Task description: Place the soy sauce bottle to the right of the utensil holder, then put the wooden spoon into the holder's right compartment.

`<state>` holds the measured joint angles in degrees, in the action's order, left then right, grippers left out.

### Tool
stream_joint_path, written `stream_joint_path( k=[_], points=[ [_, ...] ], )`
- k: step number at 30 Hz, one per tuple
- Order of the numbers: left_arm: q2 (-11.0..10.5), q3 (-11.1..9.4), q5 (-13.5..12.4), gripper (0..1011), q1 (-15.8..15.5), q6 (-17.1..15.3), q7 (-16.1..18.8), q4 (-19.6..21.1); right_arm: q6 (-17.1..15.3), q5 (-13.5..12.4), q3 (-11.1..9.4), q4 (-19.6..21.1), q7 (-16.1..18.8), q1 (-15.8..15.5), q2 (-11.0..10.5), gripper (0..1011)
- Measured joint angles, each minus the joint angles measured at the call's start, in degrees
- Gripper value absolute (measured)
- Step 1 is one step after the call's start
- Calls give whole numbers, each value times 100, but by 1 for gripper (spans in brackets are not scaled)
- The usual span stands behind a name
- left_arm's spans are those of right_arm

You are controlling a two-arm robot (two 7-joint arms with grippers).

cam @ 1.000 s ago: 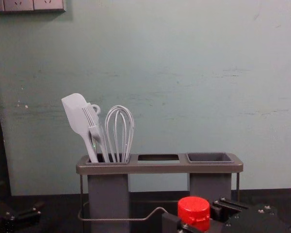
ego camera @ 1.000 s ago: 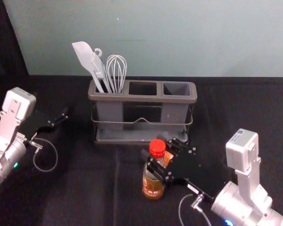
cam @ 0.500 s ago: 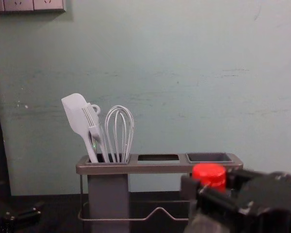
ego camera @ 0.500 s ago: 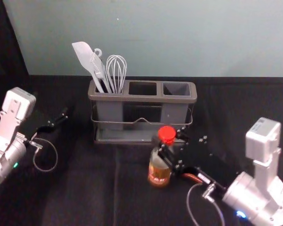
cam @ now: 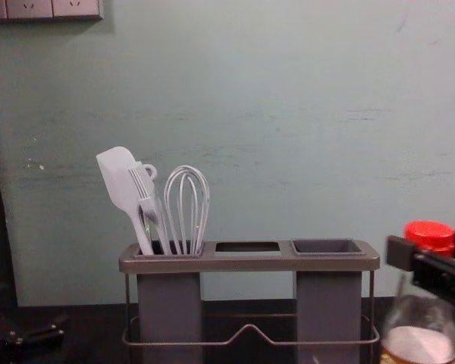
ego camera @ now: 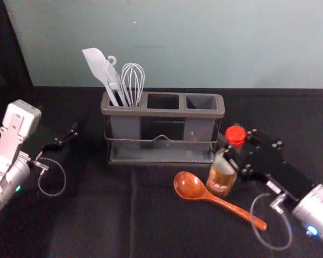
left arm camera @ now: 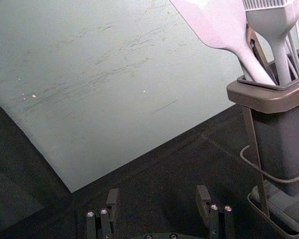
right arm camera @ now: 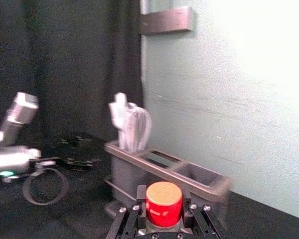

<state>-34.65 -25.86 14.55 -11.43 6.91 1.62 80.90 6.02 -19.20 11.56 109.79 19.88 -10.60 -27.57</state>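
No words, brand names or numbers can be read. The see-through soy sauce bottle with a round red cap point(ego camera: 221, 172) carries pale lettering on the orange-brown label point(ego camera: 219, 186) around its lower part, too small to make out. Pale marks on the side of the red cap point(right arm camera: 164, 208) are illegible too, as is any print on the small white sticker point(ego camera: 273, 187) on the black-and-silver right arm point(ego camera: 318, 212).

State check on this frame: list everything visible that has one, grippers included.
soy sauce bottle: capped, roughly upright, gripped
right gripper: closed on the bottle
left gripper: open, nothing held
wooden spoon: lying down, ungripped
utensil holder: standing upright
spatula: blade up, in left compartment
whisk: wires up, same compartment
brush: bristles up, same compartment
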Motion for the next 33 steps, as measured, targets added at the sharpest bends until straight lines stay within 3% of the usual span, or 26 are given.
stream_joint_path(
  k=[7, 12, 23, 33],
  points=[
    [0, 0, 0, 1000, 0, 0, 0, 0, -211, 7, -390, -271, -162, 221, 18, 382],
    [0, 0, 0, 1000, 0, 0, 0, 0, -471, 19, -468, -540, -190, 560, 63, 382],
    [0, 0, 0, 1000, 0, 0, 0, 0, -714, -49, -391, -1162, -167, 1267, 261, 382],
    [0, 0, 0, 1000, 0, 0, 0, 0, -726, -79, -199, -1622, -132, 1659, 452, 382]
  ],
)
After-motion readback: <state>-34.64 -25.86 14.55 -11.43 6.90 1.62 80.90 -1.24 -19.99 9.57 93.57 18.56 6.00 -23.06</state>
